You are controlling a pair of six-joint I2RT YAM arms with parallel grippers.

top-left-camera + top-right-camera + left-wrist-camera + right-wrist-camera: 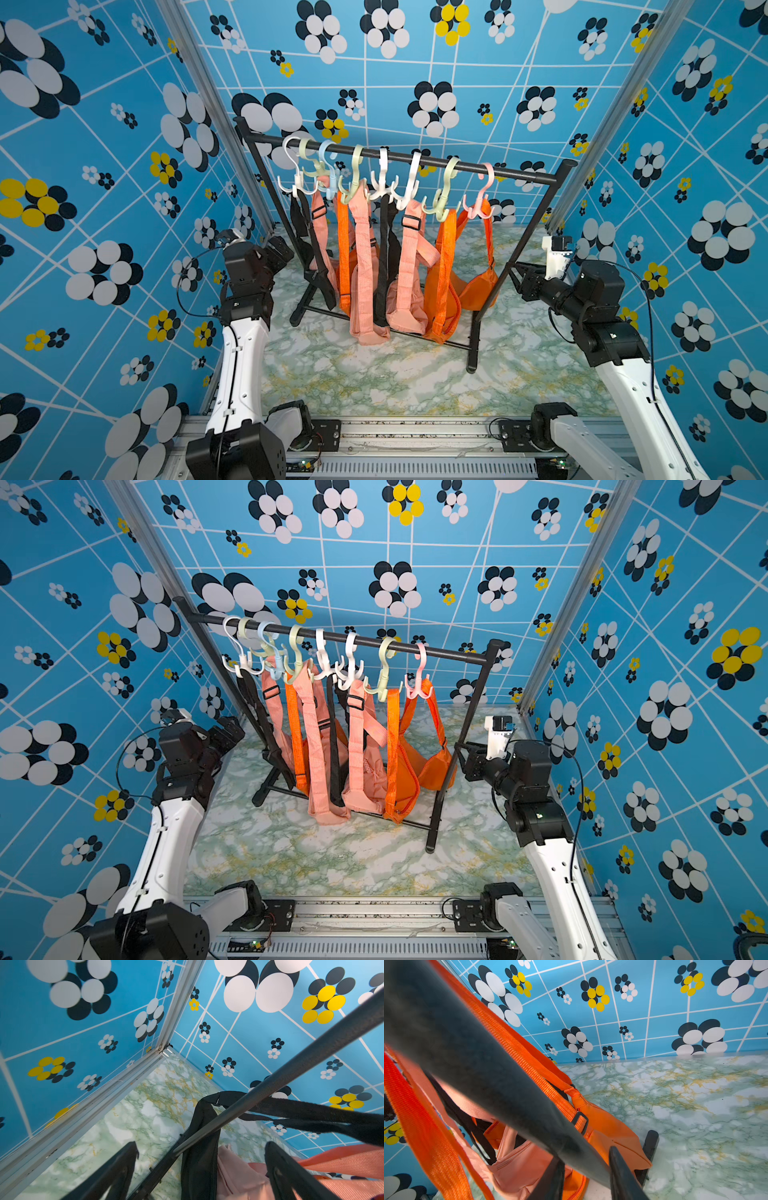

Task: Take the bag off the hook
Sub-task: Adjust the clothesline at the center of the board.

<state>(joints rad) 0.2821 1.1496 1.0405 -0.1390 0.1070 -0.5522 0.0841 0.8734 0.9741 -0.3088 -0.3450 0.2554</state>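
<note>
Several bags hang by their straps from plastic hooks on a black rack [432, 160]. A black bag [320, 270] is at the left end, and an orange bag [478, 286] on a pink hook [482, 195] is at the right end. My left gripper [201, 1147] stands open at the rack's left end, with the rack's left leg and the black bag [199, 1157] beyond its fingers. My right gripper [585, 1155] is closing on the rack's right leg [488, 1076], just beside the orange bag [612, 1126]. Both top views show the grippers at the rack's two ends.
Pink bags [370, 299] and another orange bag [444, 291] hang crowded along the middle of the rail. The rack stands on a marbled green table [374, 374]. Blue flowered walls [104, 166] close in on three sides, close behind the rack.
</note>
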